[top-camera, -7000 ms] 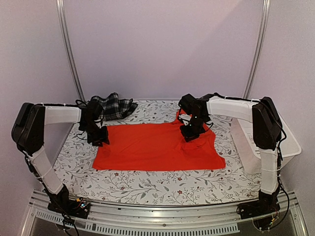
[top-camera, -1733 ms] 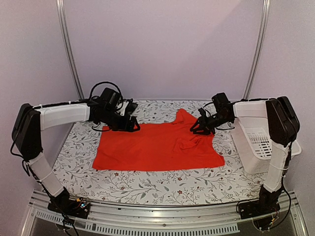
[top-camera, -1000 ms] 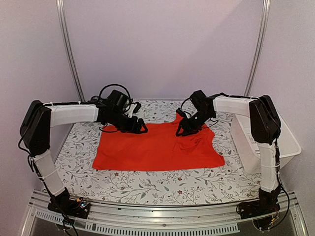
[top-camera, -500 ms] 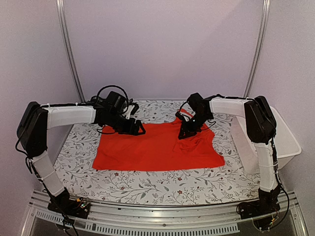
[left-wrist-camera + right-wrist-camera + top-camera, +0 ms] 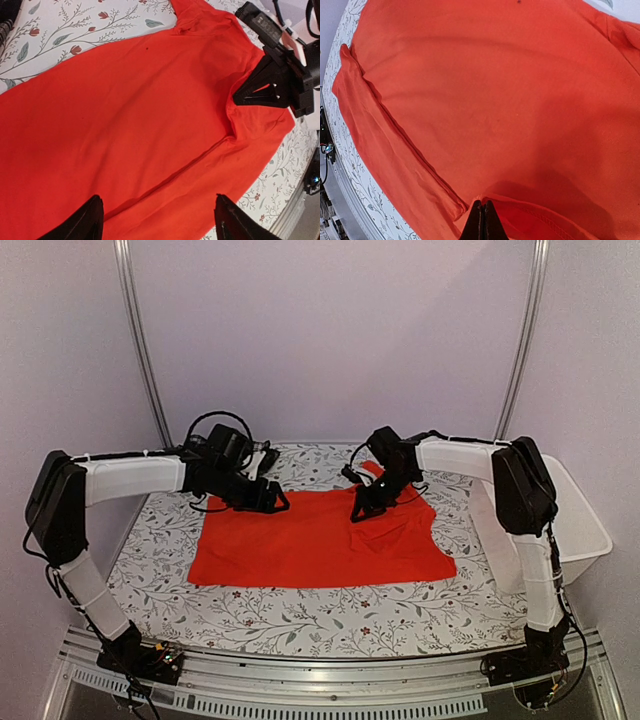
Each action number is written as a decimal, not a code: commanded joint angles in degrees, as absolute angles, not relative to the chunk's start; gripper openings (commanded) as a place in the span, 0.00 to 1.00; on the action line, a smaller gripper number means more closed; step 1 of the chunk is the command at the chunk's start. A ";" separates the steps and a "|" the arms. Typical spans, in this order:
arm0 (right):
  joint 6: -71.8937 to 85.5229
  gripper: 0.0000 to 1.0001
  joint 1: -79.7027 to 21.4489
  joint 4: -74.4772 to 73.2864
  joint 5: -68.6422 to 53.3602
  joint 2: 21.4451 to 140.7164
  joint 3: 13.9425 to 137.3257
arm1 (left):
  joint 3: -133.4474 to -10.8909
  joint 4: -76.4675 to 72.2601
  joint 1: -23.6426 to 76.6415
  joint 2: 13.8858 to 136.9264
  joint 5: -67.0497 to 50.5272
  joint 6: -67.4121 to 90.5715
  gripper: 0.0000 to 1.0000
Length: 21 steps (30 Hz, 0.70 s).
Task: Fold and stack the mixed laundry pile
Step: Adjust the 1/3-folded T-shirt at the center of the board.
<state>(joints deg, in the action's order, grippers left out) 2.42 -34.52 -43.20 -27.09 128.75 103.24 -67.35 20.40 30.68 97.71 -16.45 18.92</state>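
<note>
Two grippers worked far edge of red shirt [image 5: 300, 545]. Right gripper [image 5: 482, 222] had jaws pinched shut on hemmed flap of shirt. Left gripper [image 5: 157, 222] hovered over shirt body, jaws wide, holding nothing. You needed to keep that pinch low and draw flap slowly, so layer beneath did not drag. Left could have come down to pin cloth. Shirt lay spread mid-table on floral cover [image 5: 300, 615], mostly flat, with long crease along one side and bunched cloth by right gripper.
</note>
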 commanded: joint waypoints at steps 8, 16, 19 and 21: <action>0.62 0.00 -37.78 -44.03 -24.72 133.05 108.82 | -65.17 20.22 29.69 95.35 -15.50 19.29 0.75; 0.62 0.31 -37.95 -45.34 -23.49 129.82 109.52 | -62.77 20.23 28.72 93.82 -14.02 21.36 0.77; 2.26 0.51 -36.41 -44.91 -23.17 123.41 104.87 | -61.00 20.49 27.75 92.55 -13.10 22.52 0.79; 4.51 0.54 -34.61 -43.36 -24.32 118.40 98.81 | -59.47 20.54 26.75 91.97 -13.46 24.02 0.80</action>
<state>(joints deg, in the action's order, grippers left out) 1.61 -37.36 -44.01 -24.10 129.16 105.51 -62.11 20.45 28.77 94.63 -14.44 21.30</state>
